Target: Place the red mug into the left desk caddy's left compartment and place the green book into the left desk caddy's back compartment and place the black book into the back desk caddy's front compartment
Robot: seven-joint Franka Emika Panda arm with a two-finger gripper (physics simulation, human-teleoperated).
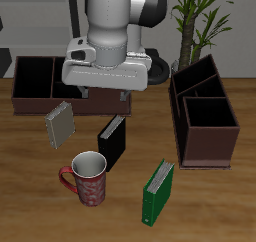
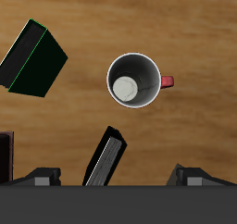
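Observation:
The red mug [image 1: 88, 178] stands upright near the table's front edge; the wrist view looks down into it [image 2: 137, 80]. The green book [image 1: 158, 193] stands beside it, also in the wrist view [image 2: 32, 58]. The black book [image 1: 112, 140] stands upright farther back, mid-table [image 2: 105, 158]. My gripper [image 1: 104, 99] hangs open and empty above the table, behind the black book, touching nothing [image 2: 118, 175]. The left desk caddy [image 1: 208, 148] is dark brown with several compartments; the back desk caddy [image 1: 35, 103] stands at the table's back.
A grey book [image 1: 59, 126] stands in front of the back caddy. A potted plant [image 1: 200, 16] rises behind the left caddy. A corner of the left caddy [image 2: 5, 152] shows in the wrist view.

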